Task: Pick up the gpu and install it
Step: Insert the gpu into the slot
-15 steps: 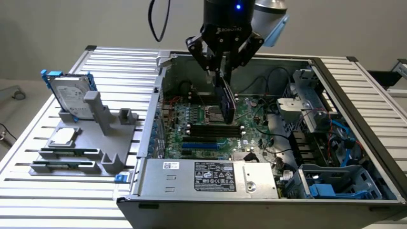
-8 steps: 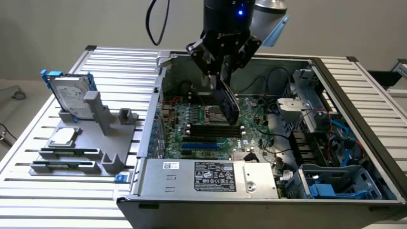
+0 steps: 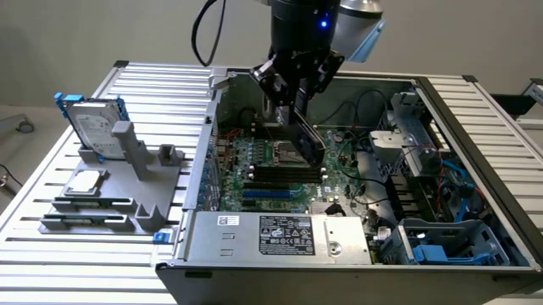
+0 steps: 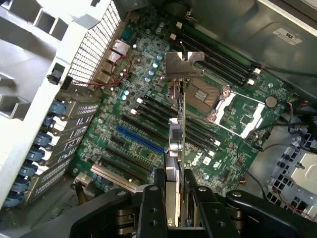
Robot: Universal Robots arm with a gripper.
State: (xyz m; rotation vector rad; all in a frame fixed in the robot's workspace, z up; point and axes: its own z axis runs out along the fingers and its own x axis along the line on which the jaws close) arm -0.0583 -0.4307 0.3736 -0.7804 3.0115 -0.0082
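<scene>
My gripper [image 3: 293, 105] hangs inside the open computer case [image 3: 208, 146], shut on the gpu [image 3: 307, 136]. The card is held on edge above the green motherboard [image 3: 254, 159], clear of its slots. In the wrist view the gpu [image 4: 177, 136] shows edge-on between my two black fingers [image 4: 151, 206], with its silver end bracket [image 4: 183, 64] at the far end. Beneath the card lie several black slots and one blue slot [image 4: 141, 140], with the CPU socket [image 4: 208, 96] beside the card.
On the slatted table at the exterior view's left, a grey fixture [image 3: 136, 190] carries a silver hard drive with blue rails [image 3: 93, 127] and a small square CPU chip [image 3: 85, 182]. The power supply [image 3: 280, 235], drive cages [image 3: 441, 244] and cables crowd the case.
</scene>
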